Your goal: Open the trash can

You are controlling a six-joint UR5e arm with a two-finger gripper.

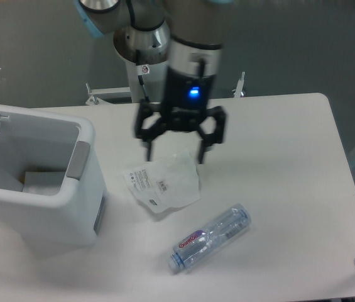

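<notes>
A white rectangular bench with rounded corners (278,157) fills most of the view under even, soft light. Behind it lies a dull grey floor (39,56). Metal clamp brackets (240,85) sit along the bench's far edge.
</notes>
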